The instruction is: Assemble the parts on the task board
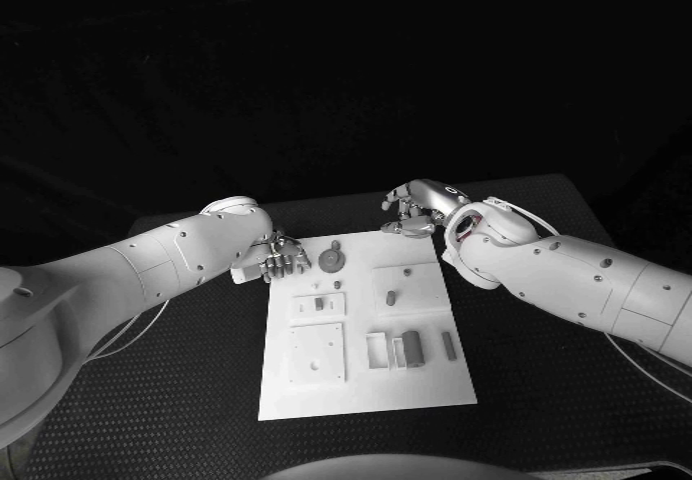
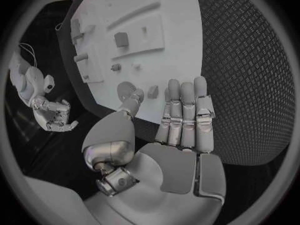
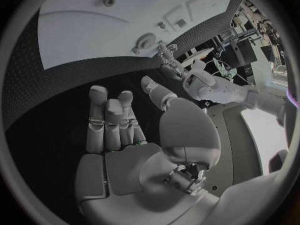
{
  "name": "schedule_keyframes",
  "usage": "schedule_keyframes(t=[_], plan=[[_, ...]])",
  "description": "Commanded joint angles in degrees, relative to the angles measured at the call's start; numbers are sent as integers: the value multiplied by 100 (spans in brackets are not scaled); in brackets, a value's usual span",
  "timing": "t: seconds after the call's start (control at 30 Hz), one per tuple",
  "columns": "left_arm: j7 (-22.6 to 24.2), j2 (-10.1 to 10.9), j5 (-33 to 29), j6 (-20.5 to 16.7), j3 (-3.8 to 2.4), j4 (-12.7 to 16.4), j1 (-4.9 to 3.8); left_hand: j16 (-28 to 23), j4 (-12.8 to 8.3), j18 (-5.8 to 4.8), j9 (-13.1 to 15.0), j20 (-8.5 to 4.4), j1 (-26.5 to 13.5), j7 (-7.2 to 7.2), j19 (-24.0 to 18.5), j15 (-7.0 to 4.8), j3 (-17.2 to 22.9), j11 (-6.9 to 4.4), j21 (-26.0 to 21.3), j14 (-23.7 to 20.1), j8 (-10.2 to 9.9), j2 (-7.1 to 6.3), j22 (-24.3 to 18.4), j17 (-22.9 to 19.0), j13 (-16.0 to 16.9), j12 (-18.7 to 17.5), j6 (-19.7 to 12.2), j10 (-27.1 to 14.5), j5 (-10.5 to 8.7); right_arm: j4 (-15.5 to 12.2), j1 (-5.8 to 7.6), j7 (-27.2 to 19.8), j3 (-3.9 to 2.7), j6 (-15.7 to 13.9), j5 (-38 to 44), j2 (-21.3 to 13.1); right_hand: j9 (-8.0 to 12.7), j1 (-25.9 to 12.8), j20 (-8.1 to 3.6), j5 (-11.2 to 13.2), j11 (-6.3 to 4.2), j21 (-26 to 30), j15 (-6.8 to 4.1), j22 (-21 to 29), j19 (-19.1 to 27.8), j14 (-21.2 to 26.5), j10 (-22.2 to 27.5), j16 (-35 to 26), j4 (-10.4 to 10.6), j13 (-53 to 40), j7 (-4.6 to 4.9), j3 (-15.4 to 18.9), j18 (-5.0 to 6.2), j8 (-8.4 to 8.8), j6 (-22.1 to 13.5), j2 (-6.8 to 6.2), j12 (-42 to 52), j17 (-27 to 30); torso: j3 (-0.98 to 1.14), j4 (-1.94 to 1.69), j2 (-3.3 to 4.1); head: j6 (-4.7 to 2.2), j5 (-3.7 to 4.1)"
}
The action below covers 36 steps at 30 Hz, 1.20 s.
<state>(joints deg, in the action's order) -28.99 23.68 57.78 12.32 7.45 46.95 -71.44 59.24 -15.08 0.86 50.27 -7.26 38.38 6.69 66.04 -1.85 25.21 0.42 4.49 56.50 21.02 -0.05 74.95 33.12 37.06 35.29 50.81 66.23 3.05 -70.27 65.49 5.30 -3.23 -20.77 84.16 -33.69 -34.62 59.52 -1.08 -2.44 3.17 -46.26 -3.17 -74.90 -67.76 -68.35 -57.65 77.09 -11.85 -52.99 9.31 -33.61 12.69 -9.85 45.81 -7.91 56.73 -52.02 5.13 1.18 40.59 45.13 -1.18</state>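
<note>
The white task board [image 1: 361,390] lies in the middle of the black table. Several small grey parts are on it: a round disc [image 1: 335,262] near the far left corner, a short peg [image 1: 391,296] in a square plate, and bars lying flat nearer the front. My left hand [image 1: 281,256] is down at the board's far left edge, beside the disc [image 2: 126,89], fingers [image 2: 184,110] straight and holding nothing. My right hand [image 1: 414,211] is just beyond the board's far edge, over the table, also holding nothing; its fingers [image 3: 109,117] lie loosely extended.
Textured black mat [image 1: 548,400] surrounds the board on all sides. A raised square plate [image 1: 319,351] sits on the board's left half. The board [image 3: 75,35] and the disc [image 3: 147,42] lie ahead of my right palm.
</note>
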Motion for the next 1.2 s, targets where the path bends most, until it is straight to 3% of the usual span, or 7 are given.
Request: schedule_keyframes(t=[0.03, 0.37, 0.77, 1.2], plan=[[111, -24, -9, 64, -1, -4, 15, 32, -41, 62, 7, -19, 35, -12, 20, -4, 20, 2, -7, -40, -23, 62, 38, -12, -5, 33, -3, -31, -25, -2, -2, -25, -2, 47, 3, 3, 9, -24, -30, -34, -4, 36, -3, -100, -5, -36, 26, -17, 3, 10, 39, 33, 231, 21, 11, 45, 28, -5, -1, 4, 2, 6, 3], [144, -35, -37, 16, -1, -1, 21, 65, 2, 56, 17, -18, 179, -16, 38, -4, 215, -2, -8, -31, -48, 163, 68, -53, -21, 57, 39, -16, -26, -6, -1, -22, -2, 47, 3, 5, 9, -23, -30, -34, -4, 36, -3, -100, -6, -36, 26, -17, 3, 11, 39, 32, 231, 21, 10, 46, 30, -6, 0, -2, -1, 11, 7], [158, -38, -72, -46, -1, 2, 22, 111, -100, 50, 36, -26, 357, -39, 70, -12, 327, -23, 2, 2, -64, 471, 101, -103, -46, 87, 129, 25, -25, -2, -1, -21, -2, 62, 3, 10, 10, -23, -31, -34, -4, 37, -3, -100, -6, -37, 26, -17, 3, 13, 39, 31, 231, 22, 10, 47, 32, -6, -2, -1, 2, 19, 2], [216, -22, -132, -184, -2, 11, 22, 152, -85, 43, 66, -40, 747, -69, 120, -28, 556, -50, 13, 52, -71, 572, 105, -169, -90, 99, 241, 80, -27, 6, -1, -19, -2, 83, 0, 7, 11, -25, -31, -34, -4, 37, -3, -101, -7, -38, 25, -18, 5, 15, 39, 31, 231, 22, 10, 49, 34, -6, -4, -2, 1, 24, 0]])
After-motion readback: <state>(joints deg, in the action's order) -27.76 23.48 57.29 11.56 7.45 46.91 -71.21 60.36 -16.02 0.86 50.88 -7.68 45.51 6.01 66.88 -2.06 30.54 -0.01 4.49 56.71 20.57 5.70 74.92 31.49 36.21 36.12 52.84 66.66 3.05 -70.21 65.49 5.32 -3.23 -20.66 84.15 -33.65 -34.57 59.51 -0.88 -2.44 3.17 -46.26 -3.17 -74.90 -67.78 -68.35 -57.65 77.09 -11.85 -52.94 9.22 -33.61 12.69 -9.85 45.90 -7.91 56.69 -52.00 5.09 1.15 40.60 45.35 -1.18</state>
